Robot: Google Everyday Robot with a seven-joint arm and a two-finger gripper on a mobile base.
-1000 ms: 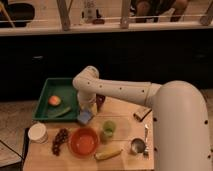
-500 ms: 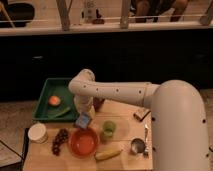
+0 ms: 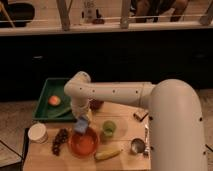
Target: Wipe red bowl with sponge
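From my station, the bulky white robot arm (image 3: pixel 120 95) worries me most. It reaches in from the right over the back half of the pale wooden surface (image 3: pixel 122 120), and its elbow hangs above the green rectangular plastic tray (image 3: pixel 45 111) at the back left corner. A wide scrubbing swing could drag the forearm across whatever stands under it. Next comes the round shallow orange-red bowl (image 3: pixel 84 145), which sits near the front edge, left of the middle, with nothing bracing it. If I press down off-centre or push toward the front edge, I judge it could tip or skate off. It might also shove the bunch of dark grapes (image 3: pixel 61 140) on its left or the yellow banana (image 3: pixel 107 154) just beside it along the front edge. The small green plastic cup (image 3: pixel 108 128) stands near the bowl's right side, so a sideways stroke could knock it over. The end effector (image 3: pixel 80 120) hangs over the bowl's back rim, and the small light-blue rectangular sponge (image 3: pixel 80 126) is right at its tip. The end effector is clamped on the sponge. If the hold is loose, the sponge may twist or slip out on contact, leaving bare hardware to scrape the bowl.
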